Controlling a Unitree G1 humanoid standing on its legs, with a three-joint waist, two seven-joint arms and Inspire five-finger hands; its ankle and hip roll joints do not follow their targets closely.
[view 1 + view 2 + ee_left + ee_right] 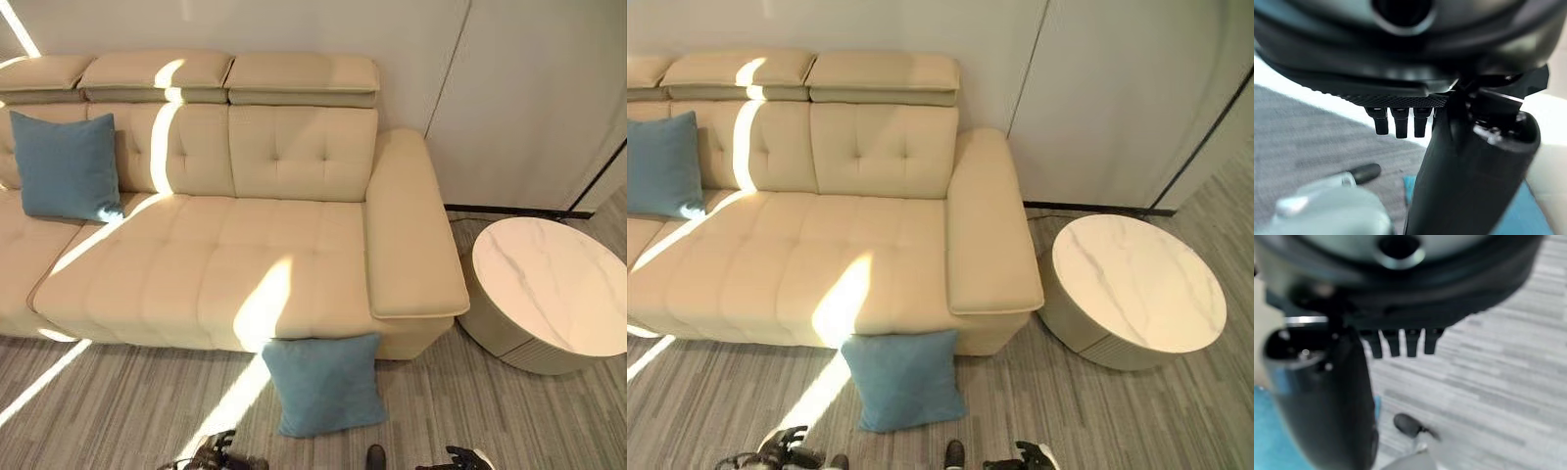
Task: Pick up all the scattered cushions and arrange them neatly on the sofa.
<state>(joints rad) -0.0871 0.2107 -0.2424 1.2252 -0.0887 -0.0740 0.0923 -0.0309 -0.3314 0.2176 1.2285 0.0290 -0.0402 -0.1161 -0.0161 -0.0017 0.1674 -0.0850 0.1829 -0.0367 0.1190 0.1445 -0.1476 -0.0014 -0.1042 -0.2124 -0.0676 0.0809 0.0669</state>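
Note:
One blue cushion (323, 382) stands on the grey carpet, leaning against the front of the cream sofa (245, 264) below its right armrest. A second blue cushion (64, 166) rests upright against the sofa's backrest at the far left. My left hand (220, 452) and right hand (460, 457) hang low at the near edge, either side of the floor cushion and short of it. In the left wrist view the fingers (1396, 122) are straight and hold nothing, with a blue cushion (1535, 215) past the thumb. The right hand's fingers (1400, 343) are straight too, with nothing in them.
A round white marble-topped side table (554, 284) stands on the carpet right of the sofa's armrest (411, 245). White wall panels rise behind it. Bright sun stripes cross the seat and floor. Grey striped carpet (118, 411) spreads in front of the sofa.

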